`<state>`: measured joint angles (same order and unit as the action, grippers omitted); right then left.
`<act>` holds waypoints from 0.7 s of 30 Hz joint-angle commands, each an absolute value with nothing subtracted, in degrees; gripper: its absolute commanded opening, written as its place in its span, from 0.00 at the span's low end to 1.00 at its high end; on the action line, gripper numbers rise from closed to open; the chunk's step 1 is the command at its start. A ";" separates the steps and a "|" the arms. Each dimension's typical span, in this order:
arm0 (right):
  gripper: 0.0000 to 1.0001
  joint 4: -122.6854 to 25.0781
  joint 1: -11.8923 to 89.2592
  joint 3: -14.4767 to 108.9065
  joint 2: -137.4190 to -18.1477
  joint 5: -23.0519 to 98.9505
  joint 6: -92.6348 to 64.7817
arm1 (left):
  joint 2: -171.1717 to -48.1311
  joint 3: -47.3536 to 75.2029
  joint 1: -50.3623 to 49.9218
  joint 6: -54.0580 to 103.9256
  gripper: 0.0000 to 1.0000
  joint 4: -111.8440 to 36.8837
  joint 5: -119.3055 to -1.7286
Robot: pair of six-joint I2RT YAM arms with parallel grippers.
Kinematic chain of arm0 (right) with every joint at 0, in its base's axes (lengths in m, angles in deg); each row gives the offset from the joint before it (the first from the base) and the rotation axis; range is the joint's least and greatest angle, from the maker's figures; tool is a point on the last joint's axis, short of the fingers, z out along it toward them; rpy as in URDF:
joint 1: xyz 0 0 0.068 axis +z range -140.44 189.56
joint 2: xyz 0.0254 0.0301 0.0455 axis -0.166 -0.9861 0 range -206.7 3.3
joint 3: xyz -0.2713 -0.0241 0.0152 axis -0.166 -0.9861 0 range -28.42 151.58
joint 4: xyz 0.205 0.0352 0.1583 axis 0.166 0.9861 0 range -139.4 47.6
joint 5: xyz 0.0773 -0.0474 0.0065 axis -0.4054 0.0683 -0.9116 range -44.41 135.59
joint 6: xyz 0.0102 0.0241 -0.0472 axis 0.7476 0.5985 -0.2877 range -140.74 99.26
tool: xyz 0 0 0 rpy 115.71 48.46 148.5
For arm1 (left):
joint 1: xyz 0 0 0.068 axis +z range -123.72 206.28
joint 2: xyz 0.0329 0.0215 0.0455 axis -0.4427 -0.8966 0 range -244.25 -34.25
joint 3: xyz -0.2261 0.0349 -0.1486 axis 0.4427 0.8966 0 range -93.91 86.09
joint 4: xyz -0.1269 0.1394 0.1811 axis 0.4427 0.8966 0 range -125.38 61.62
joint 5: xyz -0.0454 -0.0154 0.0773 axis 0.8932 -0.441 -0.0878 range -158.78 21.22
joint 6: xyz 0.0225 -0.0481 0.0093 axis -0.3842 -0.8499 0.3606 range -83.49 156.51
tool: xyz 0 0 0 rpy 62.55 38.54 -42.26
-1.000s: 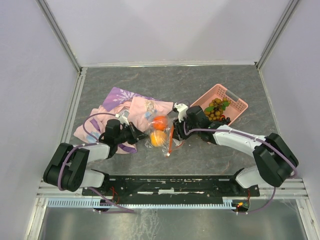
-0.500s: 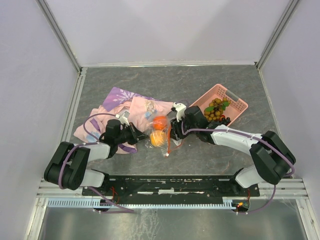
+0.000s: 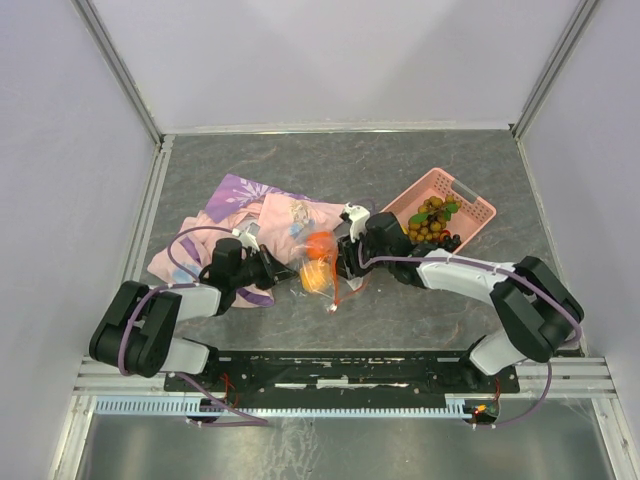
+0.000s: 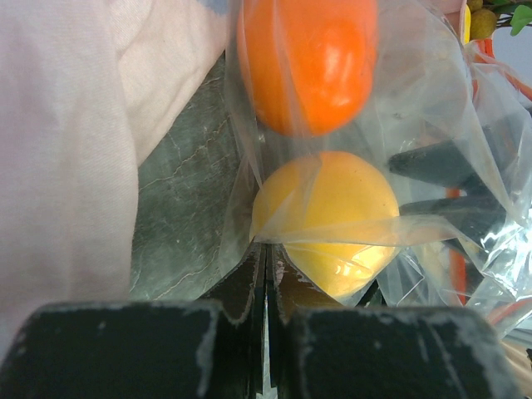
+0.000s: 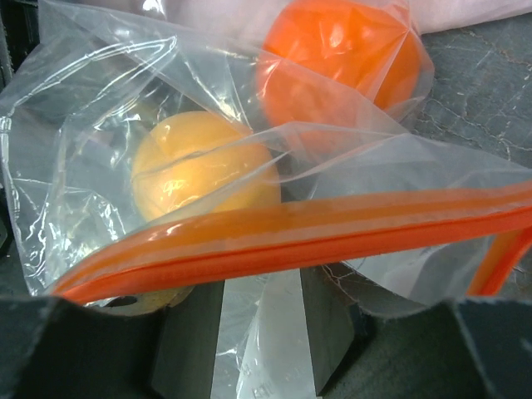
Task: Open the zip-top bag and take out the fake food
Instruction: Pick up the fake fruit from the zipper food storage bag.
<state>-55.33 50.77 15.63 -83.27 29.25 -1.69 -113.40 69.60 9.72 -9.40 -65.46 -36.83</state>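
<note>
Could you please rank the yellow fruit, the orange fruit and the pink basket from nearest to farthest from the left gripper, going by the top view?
1. Yellow fruit, inside the zip-top bag, right at the left gripper.
2. Orange fruit, just behind it in the bag.
3. Pink basket, far off to the right.

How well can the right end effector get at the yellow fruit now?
Fairly well: the orange zip strip looks open, so the right end effector can reach in through the zip-top bag's mouth for the yellow fruit.
</note>
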 commanded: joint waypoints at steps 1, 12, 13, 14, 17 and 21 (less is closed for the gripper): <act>0.49 -59.30 51.76 18.33 -84.39 29.94 -0.19 | -113.82 67.81 9.80 -6.48 0.03 -66.31 -35.87; 0.59 -63.90 53.07 17.81 -86.19 25.62 1.79 | -114.58 67.55 9.82 -6.38 0.03 -66.31 -35.38; 0.61 -64.16 53.17 17.81 -86.29 25.34 1.78 | -114.58 67.55 9.84 -6.38 0.03 -66.31 -35.39; 0.62 -64.31 53.40 17.73 -86.43 25.17 1.82 | -114.58 67.55 9.84 -6.38 0.03 -66.30 -35.38; 0.66 -64.30 53.87 17.94 -86.85 25.11 1.85 | -114.55 67.55 9.82 -6.38 0.03 -66.31 -35.23; 0.71 -63.65 54.65 18.50 -87.68 25.77 1.76 | -114.36 67.56 9.84 -6.46 0.03 -66.31 -35.21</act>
<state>-61.45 53.67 16.11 -86.81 26.37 1.17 -114.25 69.21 9.72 -8.74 -65.11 -36.66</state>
